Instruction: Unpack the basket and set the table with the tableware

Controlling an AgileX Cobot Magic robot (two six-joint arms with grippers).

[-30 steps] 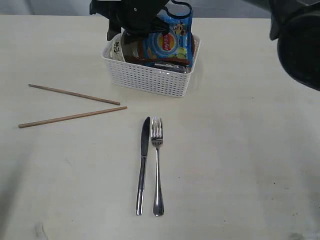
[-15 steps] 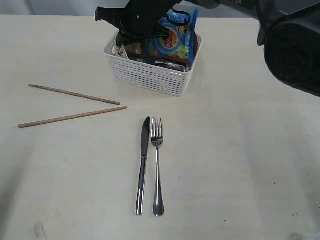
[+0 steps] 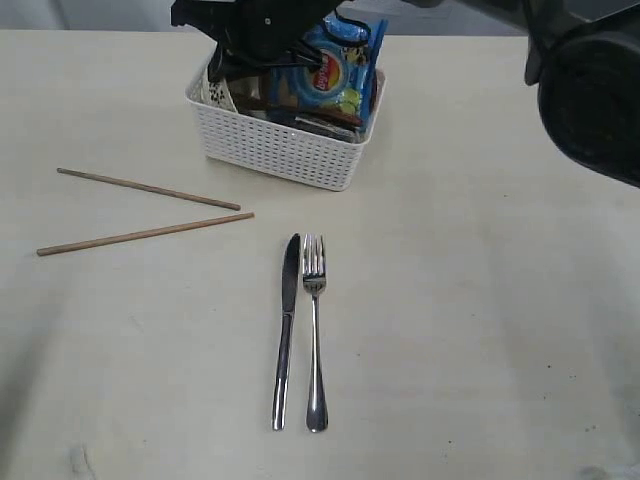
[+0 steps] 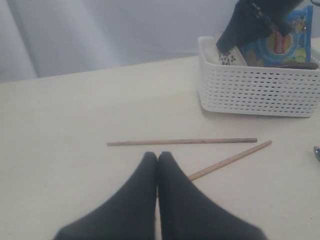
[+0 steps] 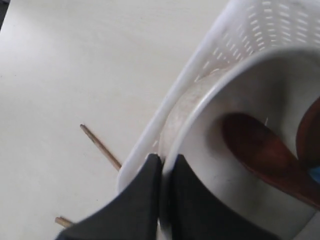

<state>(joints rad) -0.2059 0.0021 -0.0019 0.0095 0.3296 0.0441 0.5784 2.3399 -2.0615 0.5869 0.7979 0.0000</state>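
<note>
I see the basket [image 3: 275, 150] at the far side of the counter [image 3: 480, 300], a little left of the middle, set at a slight angle; inside it the bowl [image 5: 240, 100] stands tilted against the left end wall, with the red-brown spoon [image 5: 260, 155] lying in it and a blue chips bag [image 3: 335, 75] upright to its right; my right gripper [image 5: 162, 162] reaches across into that left end and is pinched narrow on the bowl's rim, one finger inside the bowl and one between bowl and basket wall; left of the basket the chopsticks [image 3: 148, 189] lie apart on the counter, splayed wider toward the left; nearer, at the middle, the knife [image 3: 287, 330] and fork [image 3: 315, 330] lie side by side, handles toward the near edge; my left gripper [image 4: 157, 157] sits near the chopsticks, fingers pressed together on nothing.
</note>
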